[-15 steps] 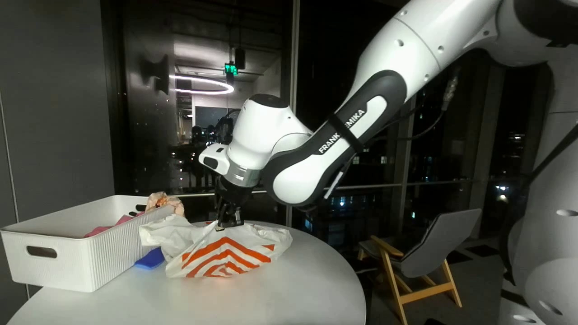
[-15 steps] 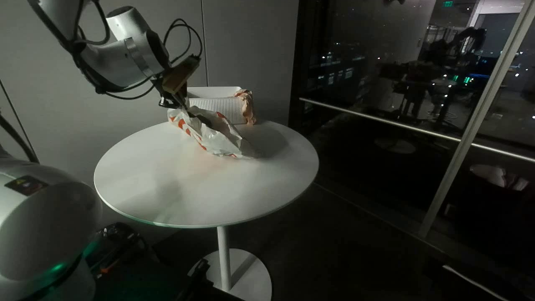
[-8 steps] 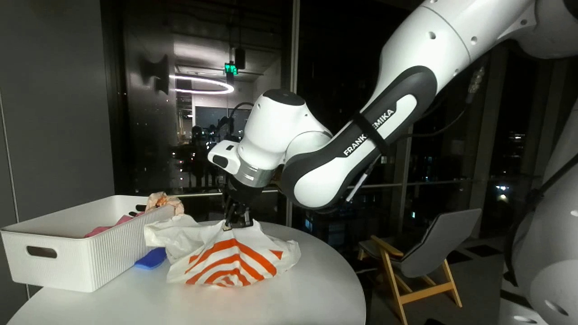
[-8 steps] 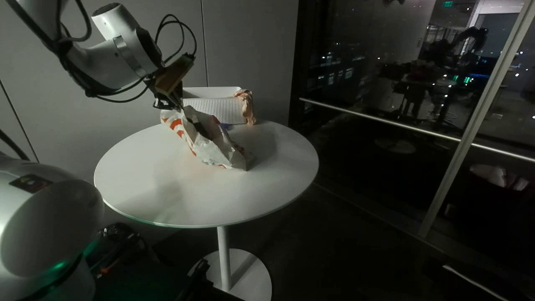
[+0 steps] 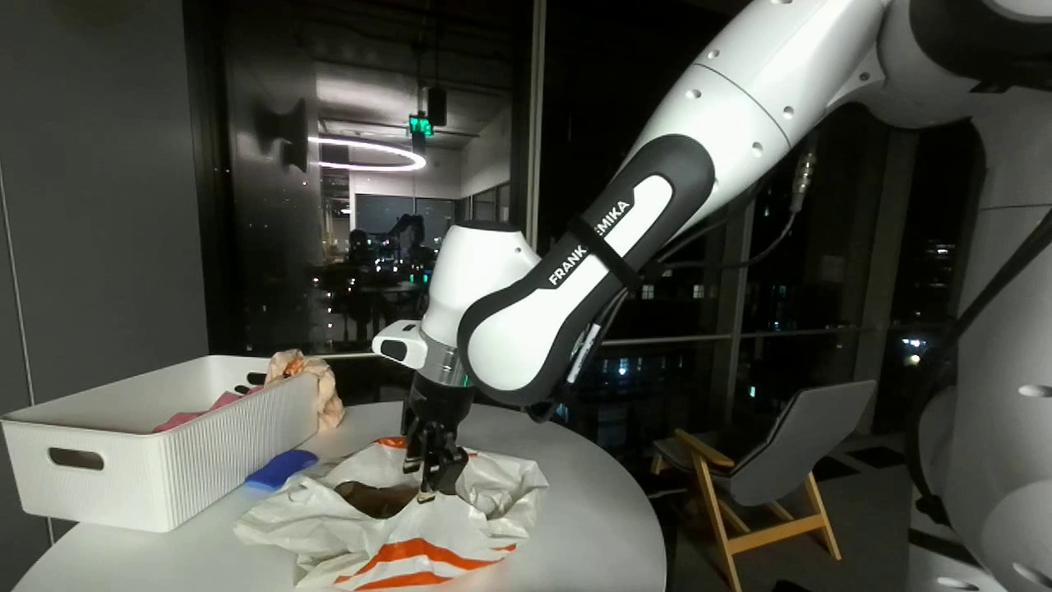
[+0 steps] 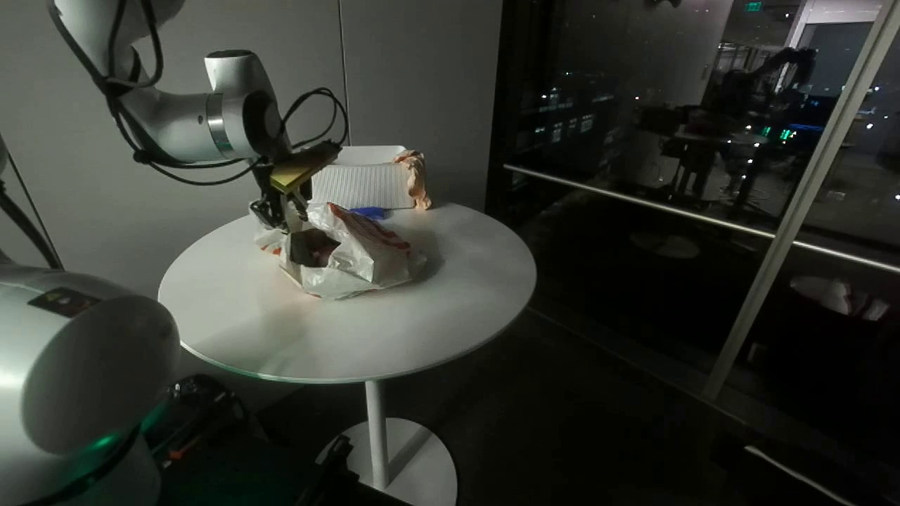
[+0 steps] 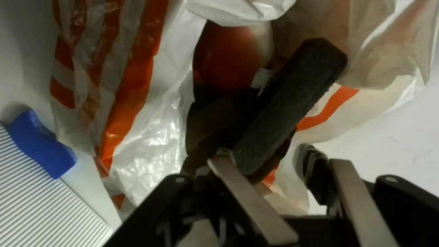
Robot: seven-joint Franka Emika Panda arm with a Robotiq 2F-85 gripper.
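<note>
My gripper (image 7: 267, 152) stands open low over a white plastic bag (image 7: 154, 154) with orange stripes. In the wrist view the left finger reaches over the bag's open mouth, close to a dark grey oblong block (image 7: 291, 89) lying in it. The right finger is at the bag's edge. Nothing is gripped between them; whether either fingertip touches the bag, I cannot tell. Deeper in the mouth shows a red rounded thing (image 7: 226, 55), partly hidden in shadow. Both exterior views have the crumpled bag (image 5: 444, 547) on the table under the gripper (image 6: 288, 218).
A white ribbed basket (image 5: 238, 452) holds pink cloth (image 5: 201, 413), with a crumpled peach bag (image 5: 316, 382) hanging over its rim. Between basket and bag lies a blue object (image 5: 281, 469). The round white table (image 6: 337, 337) has its edge near the bag; a chair (image 5: 764, 469) stands beyond.
Earlier the gripper was shut on the bag's upper part and pulled it up toward the base. Now the jaws have parted, the bag has slumped with its mouth showing, and the gripper has come lower.
</note>
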